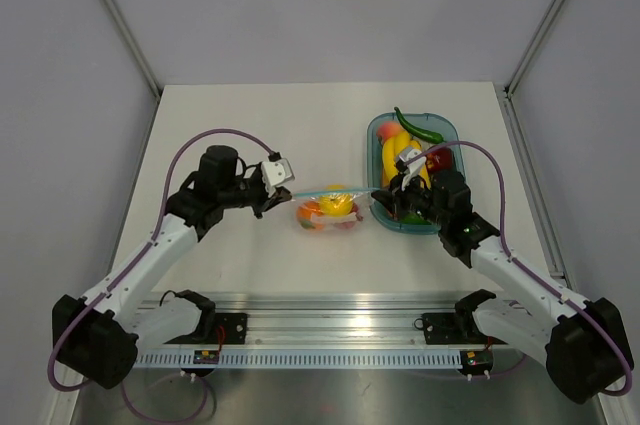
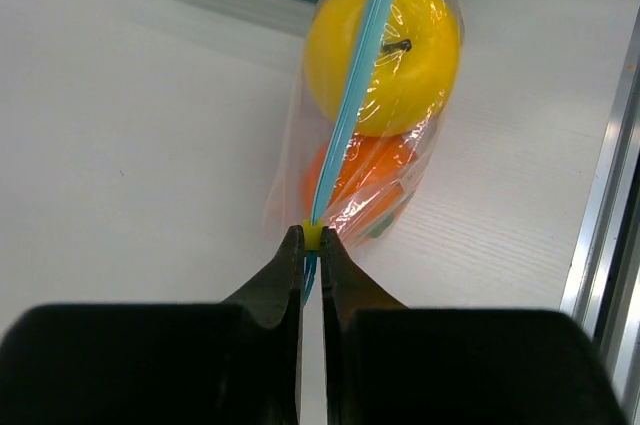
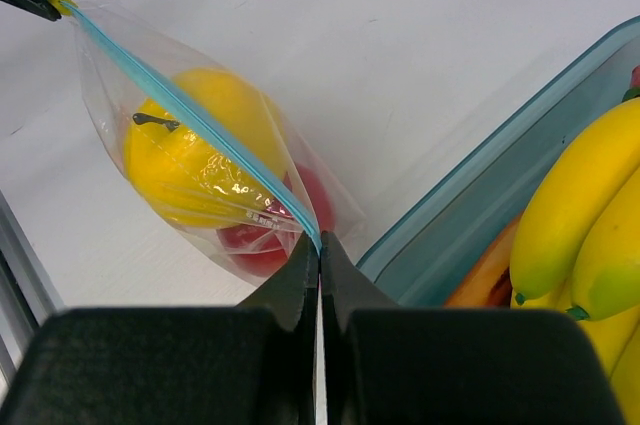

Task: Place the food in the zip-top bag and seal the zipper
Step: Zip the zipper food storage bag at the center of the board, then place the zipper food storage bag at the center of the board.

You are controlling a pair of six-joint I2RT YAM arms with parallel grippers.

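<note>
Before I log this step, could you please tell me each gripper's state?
Left gripper: shut on one end of the zipper.
Right gripper: shut on its other end.

Robot lab cell: white table [image 1: 250,270], plain grey panel walls [image 1: 330,5], aluminium mounting rail [image 1: 330,330].

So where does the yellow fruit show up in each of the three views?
Top external: yellow fruit near picture centre, inside the zip-top bag.
Left wrist: yellow fruit top centre, crossed by the zipper.
Right wrist: yellow fruit left of centre, in the bag.
Shared landmark: the light blue zipper, its ends pinched by the left gripper and right gripper.
</note>
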